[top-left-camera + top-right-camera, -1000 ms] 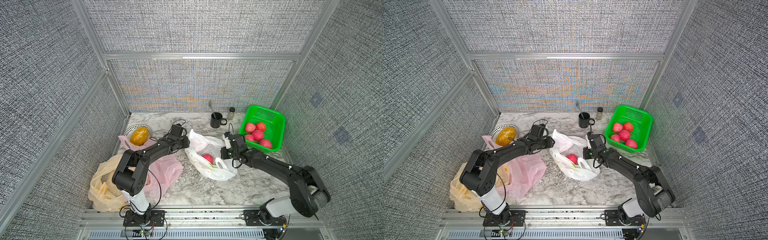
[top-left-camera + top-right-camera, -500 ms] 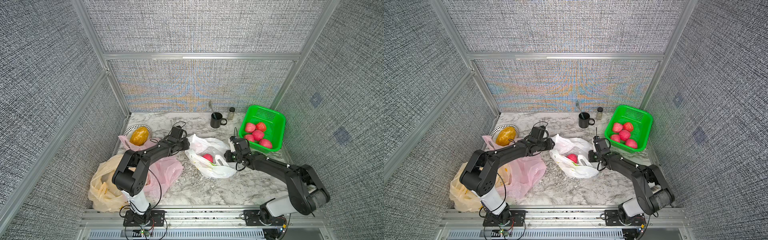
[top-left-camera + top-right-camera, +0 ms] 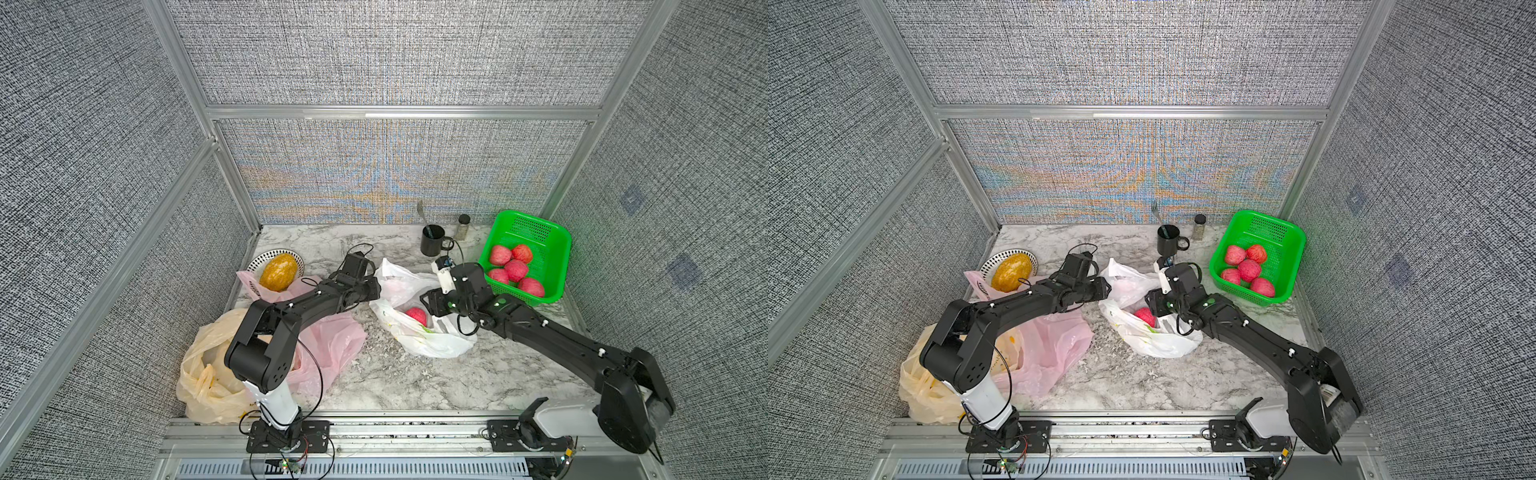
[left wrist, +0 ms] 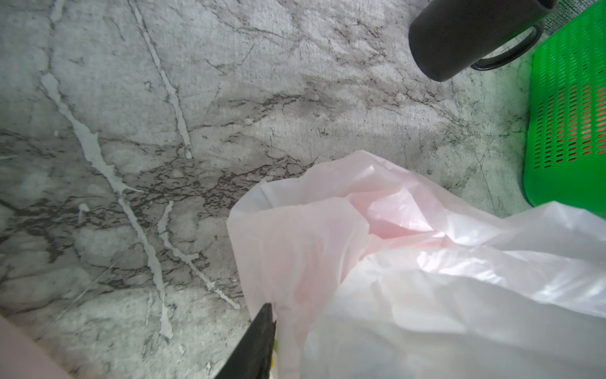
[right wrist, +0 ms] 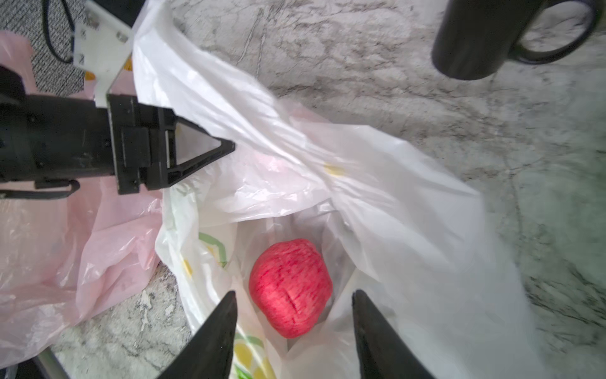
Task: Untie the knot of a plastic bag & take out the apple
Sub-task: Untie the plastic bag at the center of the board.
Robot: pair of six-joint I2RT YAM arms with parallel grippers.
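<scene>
**Red apple between spread fingers**

Red and finely streaked, the apple (image 5: 290,282) lies at the bottom of the open white bag (image 3: 428,345), mid-frame in both top views. The right tool (image 5: 294,292) is at the bag's mouth with its fingers spread wide. The apple shows between them and is apart from both. The left tool (image 3: 374,287) is part open by the bag's rim at the frame-left side of the mouth.

The bag is thin, crinkled film with green and yellow print, slumped on the grey-veined marble tabletop (image 3: 395,386). At frame right a green basket (image 3: 552,235) with slotted walls holds five red apples (image 3: 515,270). A black mug (image 3: 432,243) with a fork (image 3: 420,210) in it stands behind the bag. At frame left lie a pink bag (image 3: 336,345) and a yellow bag (image 3: 203,374). A round plate (image 3: 255,264) there carries a yellow-orange fruit (image 3: 278,272).
</scene>
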